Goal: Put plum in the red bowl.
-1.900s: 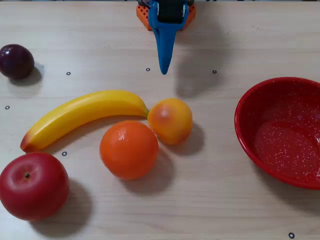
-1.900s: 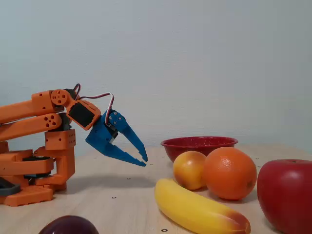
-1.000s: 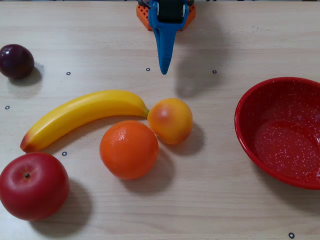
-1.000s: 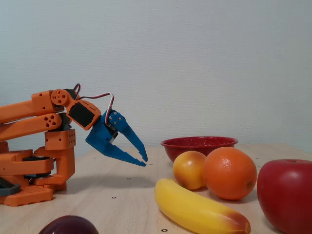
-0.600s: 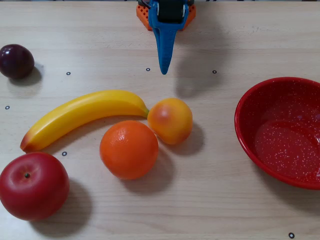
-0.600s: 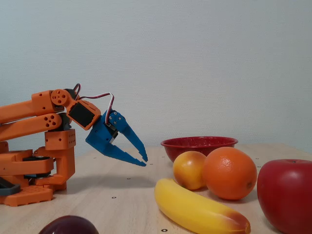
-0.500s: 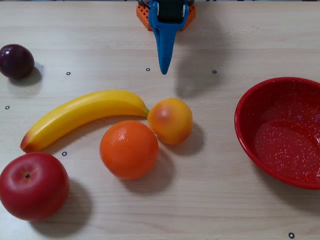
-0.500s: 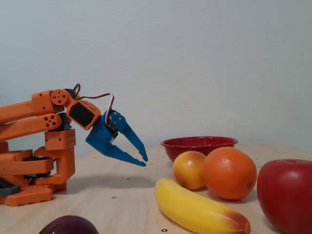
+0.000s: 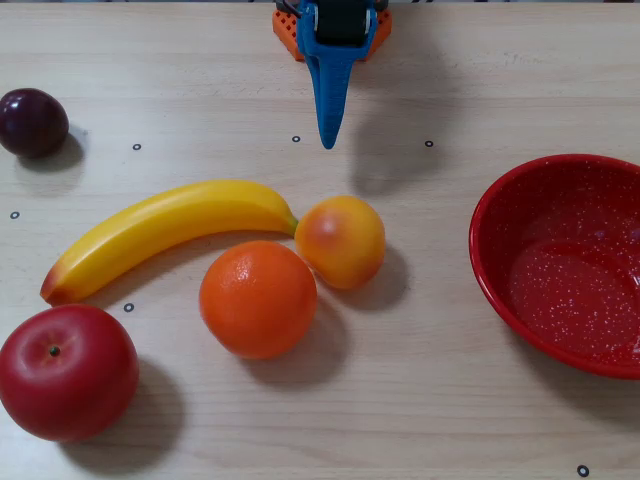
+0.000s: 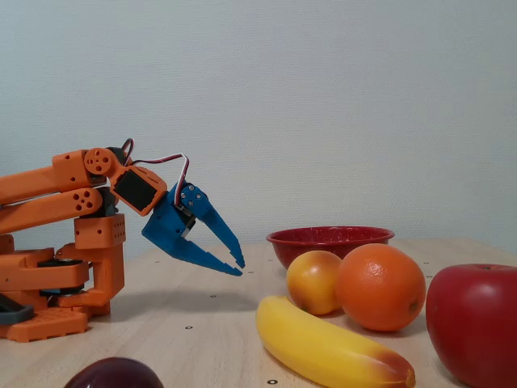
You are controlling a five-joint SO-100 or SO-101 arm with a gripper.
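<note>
**Gripper in the air, plum alone at the far left**

While the orange arm (image 10: 56, 190) stays folded low over its base, the blue gripper (image 10: 239, 266) hangs in the air above the bench (image 9: 450, 60), its two fingers a little apart in the fixed view, with a narrow gap between the tips and nothing held. In the overhead view the gripper (image 9: 327, 143) comes in from the top edge and points down the picture, and from that angle the fingers overlap into one blade.

The plum (image 9: 32, 122) sits on the bench at the far left of the overhead view, well apart from the gripper and from every other fruit. In the fixed view only the top of the plum (image 10: 115, 374) shows, at the bottom edge. The red bowl (image 9: 500, 290) stands at the right side of the overhead view, cut by the right edge, with its speckled inside bare. In the fixed view the red bowl (image 10: 329, 238) lies behind the fruit, right of the gripper.

Between plum and bowl lies a cluster of fruit. A banana (image 9: 165, 232) runs aslant, its stem end just beside a peach (image 9: 340, 241). An orange (image 9: 258, 298) sits close below the peach, seemingly touching it. A red apple (image 9: 66, 372) rests at the lower left, near the banana's tip.
</note>
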